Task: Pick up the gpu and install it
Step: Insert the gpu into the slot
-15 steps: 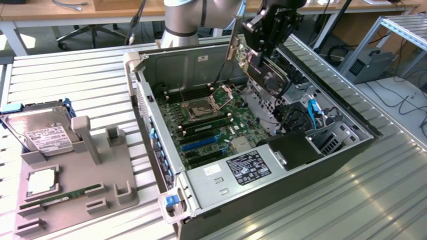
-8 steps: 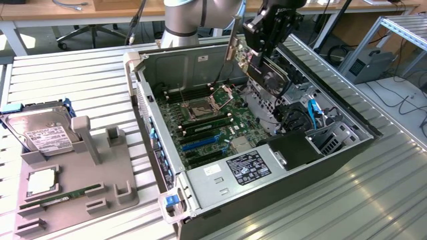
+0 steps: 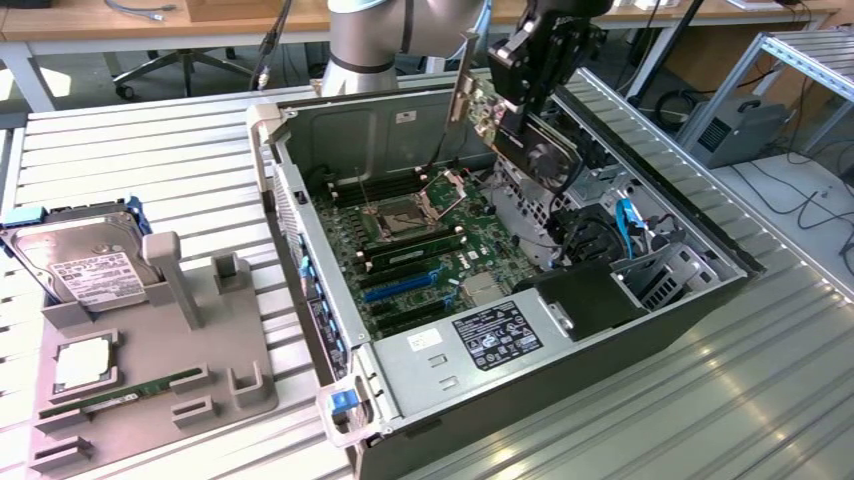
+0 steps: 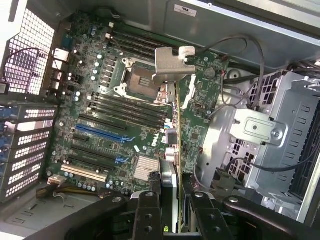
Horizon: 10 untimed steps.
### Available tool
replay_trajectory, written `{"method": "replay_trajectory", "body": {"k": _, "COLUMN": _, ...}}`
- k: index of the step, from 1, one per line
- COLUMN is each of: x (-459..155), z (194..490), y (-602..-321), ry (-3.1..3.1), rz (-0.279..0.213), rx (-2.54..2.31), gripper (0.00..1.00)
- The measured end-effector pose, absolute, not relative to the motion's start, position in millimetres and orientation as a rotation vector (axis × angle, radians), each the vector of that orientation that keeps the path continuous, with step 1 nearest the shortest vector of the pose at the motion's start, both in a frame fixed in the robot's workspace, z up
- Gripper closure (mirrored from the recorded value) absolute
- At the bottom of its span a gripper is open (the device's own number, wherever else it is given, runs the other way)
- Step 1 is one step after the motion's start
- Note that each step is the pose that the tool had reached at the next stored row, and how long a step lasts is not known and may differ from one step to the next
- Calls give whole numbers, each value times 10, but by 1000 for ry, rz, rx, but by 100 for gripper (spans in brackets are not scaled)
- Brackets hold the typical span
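Metal table (image 3: 160, 160): one open case (image 3: 387, 125); gripper (image 3: 530, 100) clamps one gpu (image 3: 541, 150).

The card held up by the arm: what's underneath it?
The computer case, with its motherboard, empty processor socket and blue slots. The gpu, clamped in the gripper, hangs above them; the strip of board behind its edge is covered.

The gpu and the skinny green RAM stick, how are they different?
The gpu hangs on edge in the gripper above the open computer case; the RAM stick rests low in the grey holder. The gpu is broad with a long silver bracket; the RAM stick is a narrow strip. The gpu shows a dark face; the RAM stick looks green. Both are thin computer cards.
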<state>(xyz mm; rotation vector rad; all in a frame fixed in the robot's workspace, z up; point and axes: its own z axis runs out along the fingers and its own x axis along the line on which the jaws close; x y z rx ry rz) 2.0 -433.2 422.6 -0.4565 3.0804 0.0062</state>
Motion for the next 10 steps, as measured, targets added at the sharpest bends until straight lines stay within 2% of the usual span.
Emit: {"method": "replay_trajectory", "body": {"k": 10, "x": 19, "z": 4226, "y": -4332, "ry": 3067, "rz": 5, "rx": -539, "gripper": 73}}
